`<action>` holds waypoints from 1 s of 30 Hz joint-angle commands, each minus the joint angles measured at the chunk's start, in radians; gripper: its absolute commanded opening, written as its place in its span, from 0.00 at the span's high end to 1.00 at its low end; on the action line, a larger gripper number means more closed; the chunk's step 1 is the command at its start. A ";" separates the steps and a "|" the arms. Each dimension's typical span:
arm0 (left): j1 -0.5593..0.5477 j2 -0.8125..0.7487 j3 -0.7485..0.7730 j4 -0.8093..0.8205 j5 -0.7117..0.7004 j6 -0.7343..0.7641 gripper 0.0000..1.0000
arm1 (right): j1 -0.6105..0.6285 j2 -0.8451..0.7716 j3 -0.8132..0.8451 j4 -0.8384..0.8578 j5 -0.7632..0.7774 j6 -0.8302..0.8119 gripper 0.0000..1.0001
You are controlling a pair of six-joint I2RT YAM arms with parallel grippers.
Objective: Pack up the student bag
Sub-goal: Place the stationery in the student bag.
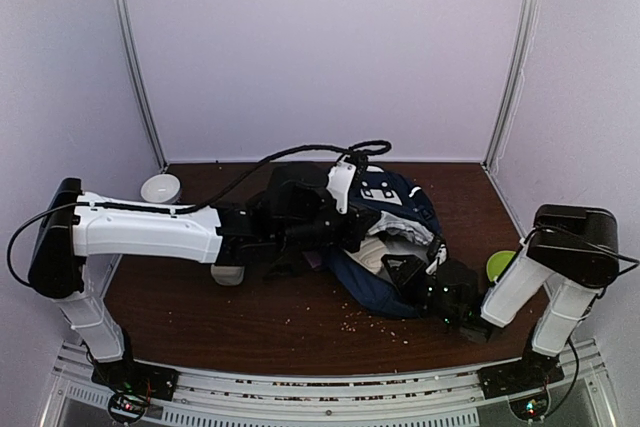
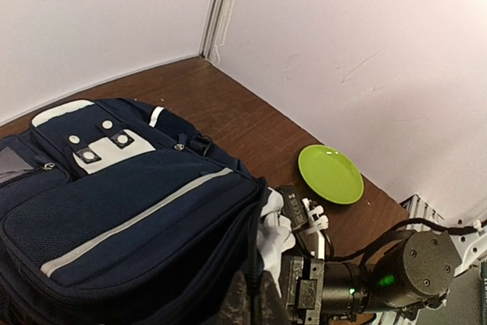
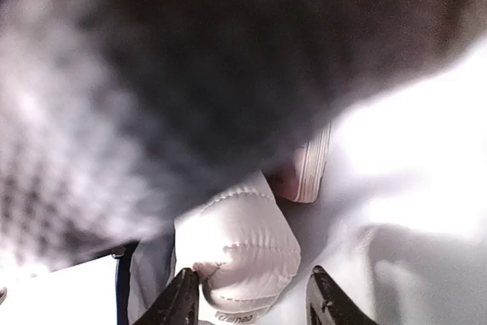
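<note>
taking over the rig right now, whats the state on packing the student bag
Left gripper: jaws shut on the opening edge of the student bag, holding it open.
Right gripper: inside the bag, jaws open on either side of a white stitched item, no clear grip.
Done: white items are in the bag.
Left: probably withdraw the right arm and close the bag. A green plate and a white bowl sit outside on the table.

Student bag (image 1: 400, 197) on table (image 1: 300, 317), centre; bowl (image 1: 160, 188) rear left (near corner); plate (image 1: 498, 265) right of bag.
</note>
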 commanded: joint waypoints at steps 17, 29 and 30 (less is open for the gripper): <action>-0.011 0.033 0.046 0.318 0.169 -0.216 1.00 | -0.046 0.151 0.314 -0.110 -0.056 0.045 0.69; -0.007 0.062 0.029 0.325 0.220 -0.219 1.00 | -0.045 0.271 0.538 -0.279 -0.238 0.020 0.69; -0.004 0.060 0.023 0.329 0.221 -0.219 1.00 | -0.045 0.272 0.543 -0.283 -0.260 0.016 0.68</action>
